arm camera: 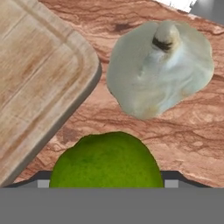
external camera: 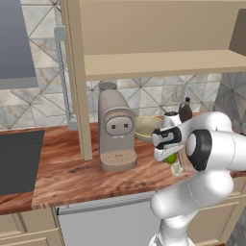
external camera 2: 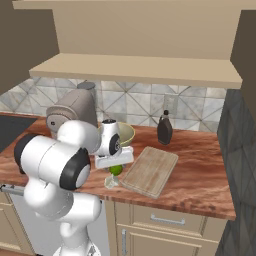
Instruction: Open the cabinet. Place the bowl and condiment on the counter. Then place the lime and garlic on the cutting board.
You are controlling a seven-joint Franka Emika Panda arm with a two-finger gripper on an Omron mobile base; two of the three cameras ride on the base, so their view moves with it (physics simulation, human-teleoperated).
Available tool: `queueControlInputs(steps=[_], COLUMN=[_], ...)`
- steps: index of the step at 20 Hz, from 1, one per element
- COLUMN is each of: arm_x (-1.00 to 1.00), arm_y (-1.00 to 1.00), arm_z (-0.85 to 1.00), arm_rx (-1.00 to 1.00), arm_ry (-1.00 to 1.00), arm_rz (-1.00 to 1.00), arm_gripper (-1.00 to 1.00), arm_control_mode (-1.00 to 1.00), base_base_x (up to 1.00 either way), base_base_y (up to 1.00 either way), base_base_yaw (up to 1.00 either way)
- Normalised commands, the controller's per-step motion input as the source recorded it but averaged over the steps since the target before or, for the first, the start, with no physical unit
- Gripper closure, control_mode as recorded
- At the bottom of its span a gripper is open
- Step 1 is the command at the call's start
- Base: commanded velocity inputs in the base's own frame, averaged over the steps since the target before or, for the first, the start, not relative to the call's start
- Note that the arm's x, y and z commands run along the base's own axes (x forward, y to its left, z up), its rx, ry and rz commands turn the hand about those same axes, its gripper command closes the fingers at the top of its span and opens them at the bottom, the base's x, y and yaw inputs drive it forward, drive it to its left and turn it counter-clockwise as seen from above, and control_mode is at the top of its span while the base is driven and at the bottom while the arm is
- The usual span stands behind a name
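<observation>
The lime [arm camera: 106, 159] sits between the gripper [arm camera: 106, 183] tips (grip not yet certain), cutting board [arm camera: 35, 74] just beside.

1. The light tan wooden rectangular cutting board [external camera 2: 150, 171] lies on the reddish-brown wood-grain counter [external camera 2: 200, 175].
2. The small bright green lime [external camera 2: 116, 169] sits on the counter just left of the board.
3. The whitish lumpy garlic bulb [external camera 2: 111, 181] lies just in front of the lime, off the board.
4. The round olive-beige bowl [external camera 2: 126, 134] stands behind the board's left end.
5. The small dark bottle [external camera 2: 164, 128] stands behind the board.
</observation>
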Motion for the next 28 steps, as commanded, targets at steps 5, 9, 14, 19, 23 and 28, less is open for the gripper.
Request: queueControlInputs(steps=[5,9,14,19,23,28], arm_x=[0.00,0.00,0.03,0.01,0.03,0.01], arm_y=[-0.03,0.00,0.00,-0.14,-0.37,-0.64], arm_z=[-0.04,0.09,0.38,0.47,0.53,0.32], arm_rx=[0.00,0.00,0.00,0.01,0.05,0.12], arm_ry=[0.00,0.00,-0.10,-0.06,-0.05,-0.08], arm_rz=[0.00,0.00,0.00,0.00,0.00,0.00], arm_gripper=[1.00,1.00,1.00,1.00,1.00,1.00], arm_control_mode=[-1.00,-1.00,-1.00,-1.00,-1.00,-1.00], base_base_x=[0.00,0.00,0.00,0.00,0.00,0.00], base_base_y=[0.00,0.00,0.00,0.00,0.00,0.00], base_base_yaw=[0.00,0.00,0.00,0.00,0.00,0.00])
